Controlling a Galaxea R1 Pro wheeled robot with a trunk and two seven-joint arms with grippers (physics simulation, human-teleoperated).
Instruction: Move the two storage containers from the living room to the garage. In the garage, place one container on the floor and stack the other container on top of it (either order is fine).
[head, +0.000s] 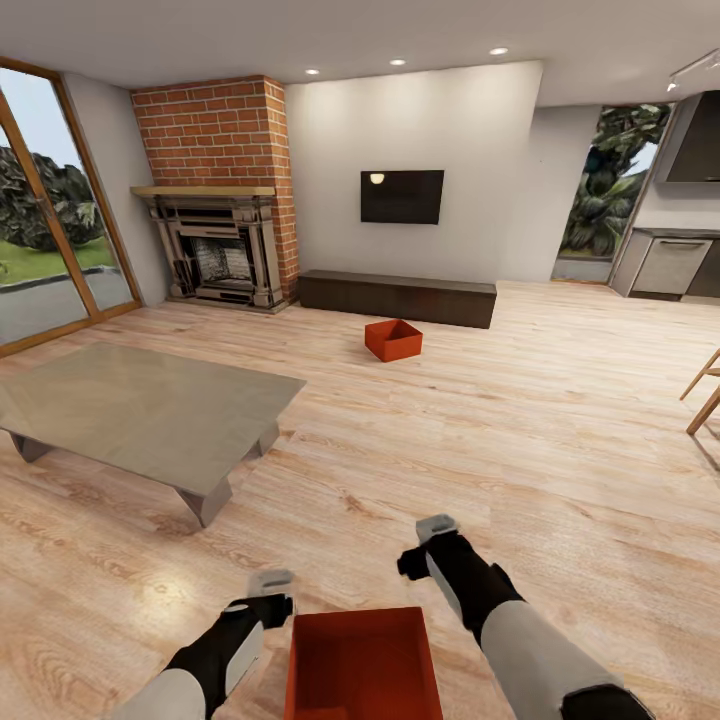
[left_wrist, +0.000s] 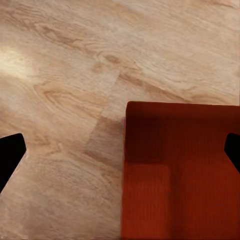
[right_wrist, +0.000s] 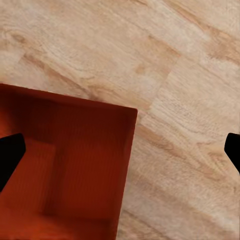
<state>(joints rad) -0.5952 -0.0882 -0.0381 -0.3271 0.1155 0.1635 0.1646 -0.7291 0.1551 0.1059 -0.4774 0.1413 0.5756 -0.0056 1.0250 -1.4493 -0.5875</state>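
**Both grippers wide over the near container**

From the head camera we see our left gripper (head: 270, 590) and right gripper (head: 428, 545) flanking the near storage container (head: 362, 665) on the wood floor (head: 520, 420); the far storage container (head: 393, 340) sits before the dark cabinet (head: 397, 297).

Left wrist: jaws spread, one over the container (left_wrist: 177, 172) wall.

Right wrist: jaws spread likewise, straddling its (right_wrist: 65, 165) wall.

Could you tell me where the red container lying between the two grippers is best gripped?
Probably from above, by its two side walls. The near container is lidless with upright ribbed walls, and the left gripper and right gripper flank it, jaws spread.
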